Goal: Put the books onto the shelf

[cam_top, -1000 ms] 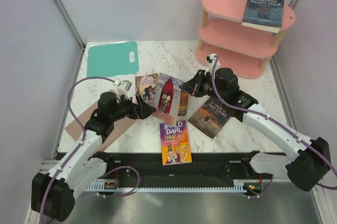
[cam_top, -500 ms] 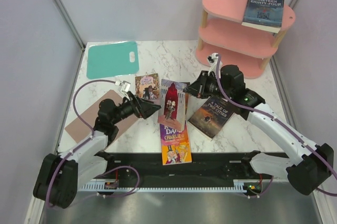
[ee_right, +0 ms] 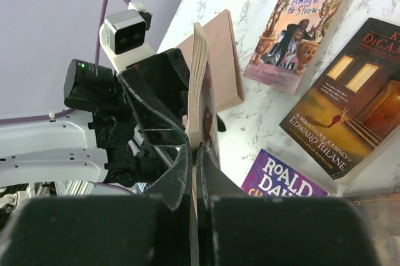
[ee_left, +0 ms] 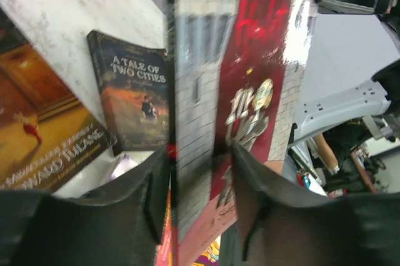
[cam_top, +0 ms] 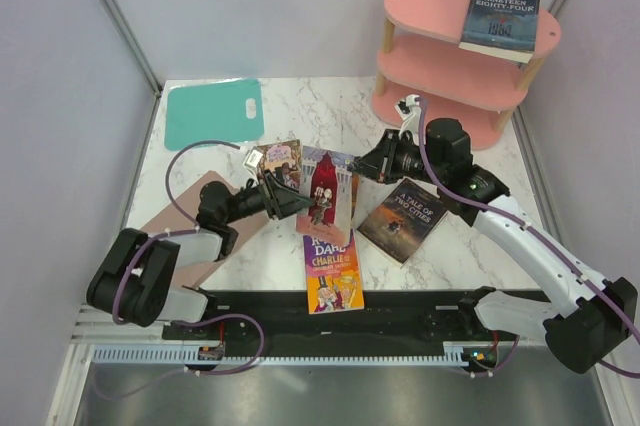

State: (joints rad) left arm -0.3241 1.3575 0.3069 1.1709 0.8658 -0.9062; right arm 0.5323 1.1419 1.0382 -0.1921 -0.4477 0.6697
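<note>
The red book (cam_top: 327, 194) is held upright at the centre of the overhead view, with my right gripper (ee_right: 195, 153) pinched tight on one edge. My left gripper (ee_left: 200, 160) straddles the opposite edge, a finger against each cover. I cannot tell whether it bites yet. I'd clamp squarely there before the right lets go, then carry the book to the shelf (cam_top: 430, 6), upper right.

The red book (cam_top: 325, 191) in the right gripper (cam_top: 352, 172) has a blurred title. Just beside that gripper, the dark book (cam_top: 403, 219) reads "A TALE OF TWO CITIES". Nearer the bases, the orange book (cam_top: 333, 268) reads "ROALD DAHL". Far beyond the gripper, the blue book (cam_top: 500, 18) reads "NINETEEN EIGHTY-FOUR" and "1984". Ahead of the gripper, the pink book (ee_right: 300, 32) reads "The Taming of the Shrew" and the brown book (ee_right: 350, 107) reads "EDWARD TULANE".
</note>
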